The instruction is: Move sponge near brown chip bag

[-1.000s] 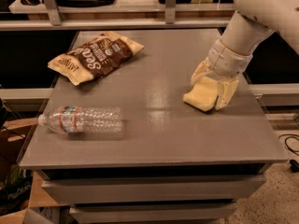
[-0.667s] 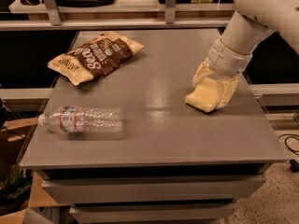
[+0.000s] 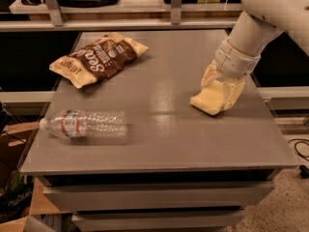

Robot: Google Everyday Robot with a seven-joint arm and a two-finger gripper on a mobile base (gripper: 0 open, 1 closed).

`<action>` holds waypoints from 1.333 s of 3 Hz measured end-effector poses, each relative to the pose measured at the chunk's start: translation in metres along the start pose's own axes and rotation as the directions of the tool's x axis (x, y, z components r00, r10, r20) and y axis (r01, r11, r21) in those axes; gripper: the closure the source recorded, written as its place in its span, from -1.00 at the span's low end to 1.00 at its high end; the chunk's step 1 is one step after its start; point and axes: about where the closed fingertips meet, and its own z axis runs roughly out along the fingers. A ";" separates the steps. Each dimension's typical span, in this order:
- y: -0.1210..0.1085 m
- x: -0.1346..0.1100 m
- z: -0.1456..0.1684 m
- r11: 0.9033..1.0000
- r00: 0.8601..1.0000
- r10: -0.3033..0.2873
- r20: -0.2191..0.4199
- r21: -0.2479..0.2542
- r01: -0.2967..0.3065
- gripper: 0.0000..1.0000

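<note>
Hardly anything has moved since a second ago: tool (image 3: pixel 220 92) and sponge (image 3: pixel 207 105) sit at nearly the same spot. The foam is perhaps a touch more tilted.

Tool: down at the right side of the worktop (image 3: pixel 164 144), wrist angled in from the upper right. It is closed around the sponge, pale fingers on either side of the block's far end. Finger colour and foam colour run together, so I cannot trace the exact contact line.

Sponge: directly under the tool and sticking out below it toward the front edge. Its lower edge is on the worktop or just off it; I cannot tell which.

Brown chip bag (image 3: pixel 99 58): well apart from the tool, across the worktop and farther back, near the far corner. It lies flat and crinkled, lettering up.

Clear water bottle (image 3: pixel 84 123): on its side, also across from the tool but nearer the front edge, cap end pointing away from the tool. It touches neither bag nor sponge.

Arm (image 3: pixel 248 30): white, entering from the upper right corner.
</note>
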 end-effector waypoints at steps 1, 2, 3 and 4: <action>-0.018 -0.004 -0.030 0.998 0.999 -0.018 -0.036 0.061 0.021 1.00; -0.044 -0.012 -0.072 0.987 0.995 -0.043 -0.090 0.147 0.056 1.00; -0.044 -0.012 -0.072 0.987 0.995 -0.043 -0.090 0.147 0.056 1.00; -0.058 -0.013 -0.066 0.986 0.993 -0.070 -0.090 0.144 0.082 1.00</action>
